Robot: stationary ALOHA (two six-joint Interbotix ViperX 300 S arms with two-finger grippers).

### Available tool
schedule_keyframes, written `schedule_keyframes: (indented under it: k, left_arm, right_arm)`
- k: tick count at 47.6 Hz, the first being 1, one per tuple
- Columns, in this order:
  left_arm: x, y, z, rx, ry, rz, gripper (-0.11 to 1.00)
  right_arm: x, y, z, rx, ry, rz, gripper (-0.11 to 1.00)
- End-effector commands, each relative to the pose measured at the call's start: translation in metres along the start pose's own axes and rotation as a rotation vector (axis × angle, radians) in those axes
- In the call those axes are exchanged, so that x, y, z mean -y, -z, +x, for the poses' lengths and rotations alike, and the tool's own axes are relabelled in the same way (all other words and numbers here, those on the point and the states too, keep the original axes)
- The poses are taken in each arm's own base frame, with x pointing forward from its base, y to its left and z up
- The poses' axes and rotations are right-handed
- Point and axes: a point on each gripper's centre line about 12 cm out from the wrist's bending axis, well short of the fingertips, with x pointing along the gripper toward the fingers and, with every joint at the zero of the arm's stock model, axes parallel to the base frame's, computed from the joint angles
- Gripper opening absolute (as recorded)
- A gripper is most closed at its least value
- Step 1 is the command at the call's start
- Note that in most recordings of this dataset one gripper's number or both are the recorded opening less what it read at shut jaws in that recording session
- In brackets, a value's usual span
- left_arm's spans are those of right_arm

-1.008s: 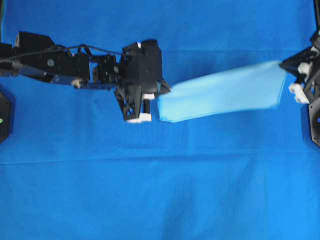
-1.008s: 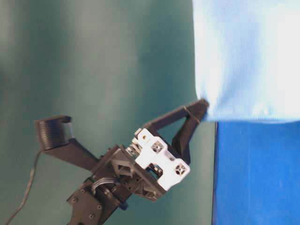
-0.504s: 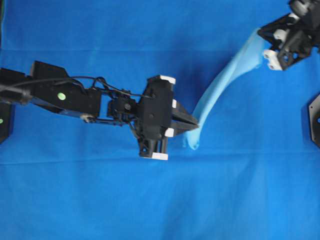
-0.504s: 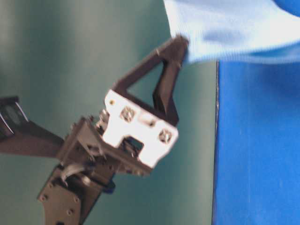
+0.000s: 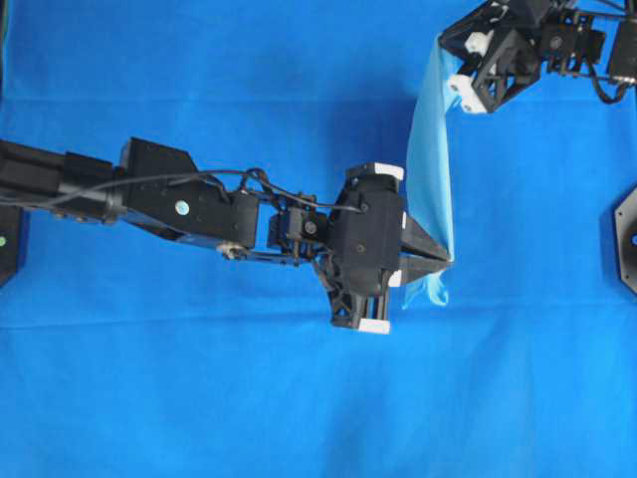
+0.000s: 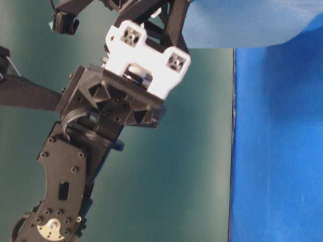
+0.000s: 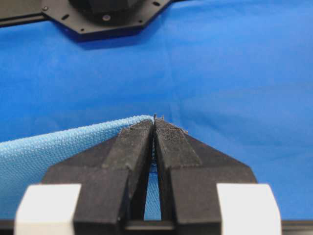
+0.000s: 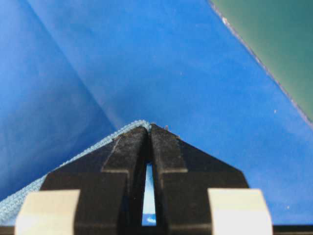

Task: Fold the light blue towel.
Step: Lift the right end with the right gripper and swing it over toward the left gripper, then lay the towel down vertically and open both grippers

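Observation:
The light blue towel hangs stretched in the air between both grippers, seen edge-on as a narrow band above the table. My left gripper is shut on its lower corner, right of centre. My right gripper is shut on its upper corner at the top right. In the left wrist view the towel's hem runs left from the closed jaws of the gripper. In the right wrist view the hem runs left from the gripper. The table-level view shows the towel at the top.
The royal-blue table cloth covers the whole table, with a crease across it. Black arm bases sit at the left edge and the right edge. The left arm stretches across the middle. The table edge shows in the table-level view.
Both grippers moved with the towel: the left one rightward and down the view, the right one leftward along the top. The towel turned from a broad flat band to a narrow upright one.

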Motion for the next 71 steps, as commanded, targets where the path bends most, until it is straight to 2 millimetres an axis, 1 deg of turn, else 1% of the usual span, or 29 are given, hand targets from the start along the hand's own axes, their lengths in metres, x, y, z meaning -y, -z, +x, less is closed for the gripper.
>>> schedule_keyframes:
  k: [1,7,21,24,29,33,37,42,52,58,62,66,71]
  left_arm:
    - [0.017,-0.025,-0.003,0.071,0.027,0.016,0.01]
    - [0.019,-0.035,0.009,0.111,0.027,0.017,0.01]
    - [0.026,-0.059,0.051,0.198,0.029,0.043,0.01]
    - [0.026,-0.061,0.059,0.207,0.028,0.044,0.01]
    - [0.027,-0.057,0.069,0.204,0.029,0.043,0.01]
    - [0.025,-0.048,0.073,0.187,0.027,0.038,0.01]
    - [0.022,-0.035,0.075,0.157,0.024,0.013,0.01]
    - [0.022,-0.019,0.069,0.133,0.024,0.005,0.01]
    - [0.025,0.015,0.044,0.106,0.03,-0.063,0.01]
    - [0.028,0.039,0.027,0.069,0.036,-0.134,0.01]
    - [0.031,0.053,0.017,0.036,0.042,-0.165,0.01]
    - [0.034,0.065,0.009,0.003,0.046,-0.178,0.01]
    - [0.034,0.074,0.003,-0.018,0.046,-0.182,0.01]
  right_arm:
    - [0.007,-0.014,-0.004,0.042,0.015,-0.001,0.02]
    - [0.015,-0.007,-0.01,0.035,0.037,0.011,0.02]
    - [0.029,0.017,-0.045,0.024,0.094,0.024,0.02]
    - [0.031,0.021,-0.05,0.014,0.107,0.021,0.02]
    - [0.031,0.023,-0.049,-0.001,0.113,-0.001,0.02]
    - [0.03,0.025,-0.041,-0.025,0.11,-0.018,0.02]
    - [0.027,0.024,-0.026,-0.047,0.098,-0.032,0.02]
    - [0.02,0.018,-0.004,-0.054,0.065,-0.042,0.02]
    - [-0.003,-0.001,0.042,-0.042,-0.013,-0.071,0.02]
    - [-0.016,-0.007,0.064,-0.049,-0.04,-0.09,0.02]
    - [-0.024,-0.011,0.074,-0.048,-0.055,-0.097,0.02]
    - [-0.028,-0.013,0.08,-0.045,-0.064,-0.095,0.02]
    - [-0.033,-0.014,0.083,-0.04,-0.076,-0.096,0.02]
